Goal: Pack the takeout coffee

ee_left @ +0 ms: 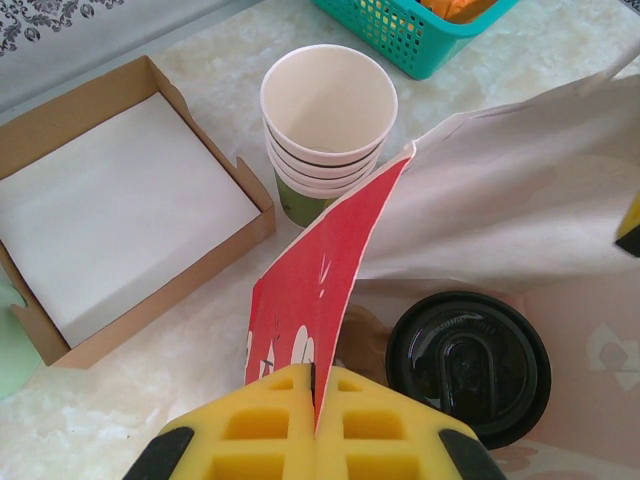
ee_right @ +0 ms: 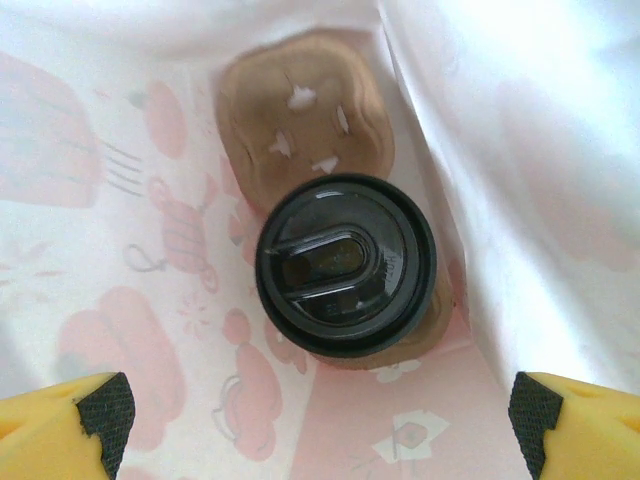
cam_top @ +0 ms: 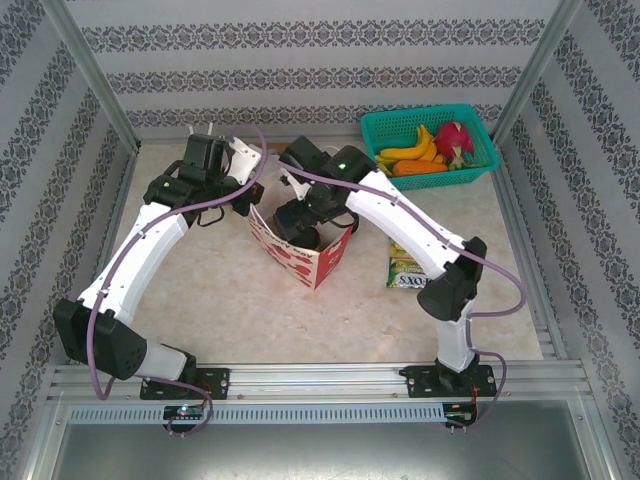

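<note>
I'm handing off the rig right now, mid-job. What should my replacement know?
Left claw: shut on the rim of the bag, holding it open.
Right claw: open, inside the bag, above the coffee, not touching it.
Coffee: upright on the bag's floor, lid on, in a brown cup carrier.
Done: coffee is in the bag.
Left: lift the right arm out, release the rim.

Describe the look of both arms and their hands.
Left arm and right arm: white shells, black joints, a purple cable running along each. A green light glows near the right arm's wrist. Left hand: yellow, with square recesses. Right hand: yellow, with black pads.
</note>
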Robot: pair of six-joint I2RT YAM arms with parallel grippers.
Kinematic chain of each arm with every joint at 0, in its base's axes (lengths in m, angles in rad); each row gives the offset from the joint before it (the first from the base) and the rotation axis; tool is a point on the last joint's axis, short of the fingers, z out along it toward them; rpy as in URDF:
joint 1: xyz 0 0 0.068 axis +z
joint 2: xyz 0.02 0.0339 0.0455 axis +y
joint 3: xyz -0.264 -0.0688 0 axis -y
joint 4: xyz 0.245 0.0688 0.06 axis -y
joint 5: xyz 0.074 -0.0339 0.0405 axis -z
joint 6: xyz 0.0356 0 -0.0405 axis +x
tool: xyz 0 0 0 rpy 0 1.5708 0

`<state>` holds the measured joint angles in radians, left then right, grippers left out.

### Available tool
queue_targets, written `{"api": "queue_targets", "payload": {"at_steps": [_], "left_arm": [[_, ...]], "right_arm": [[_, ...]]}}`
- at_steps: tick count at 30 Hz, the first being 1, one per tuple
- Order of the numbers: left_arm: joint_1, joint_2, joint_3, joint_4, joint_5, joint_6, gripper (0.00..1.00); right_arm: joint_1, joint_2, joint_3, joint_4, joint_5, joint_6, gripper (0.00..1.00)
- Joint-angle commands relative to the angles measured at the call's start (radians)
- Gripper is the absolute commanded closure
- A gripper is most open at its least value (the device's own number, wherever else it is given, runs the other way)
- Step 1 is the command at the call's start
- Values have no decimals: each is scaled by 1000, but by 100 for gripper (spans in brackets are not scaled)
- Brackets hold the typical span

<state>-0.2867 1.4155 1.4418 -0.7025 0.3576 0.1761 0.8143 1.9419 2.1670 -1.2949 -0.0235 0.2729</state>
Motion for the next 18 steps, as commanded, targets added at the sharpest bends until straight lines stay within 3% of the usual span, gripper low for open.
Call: {"api": "queue_targets", "payload": {"at_steps": [1, 10, 18], "left_arm": [[-2, 0, 11, 23, -15, 8, 100], [-1, 7, 11, 26, -13, 0, 100], [-2, 20, 8, 28, -17, -4, 100]], "right_arm": [[8, -86, -28, 70, -14, -55, 2], [5, -221, -129, 155, -77, -98, 2], [7, -425, -334, 246, -154, -97, 2]]}}
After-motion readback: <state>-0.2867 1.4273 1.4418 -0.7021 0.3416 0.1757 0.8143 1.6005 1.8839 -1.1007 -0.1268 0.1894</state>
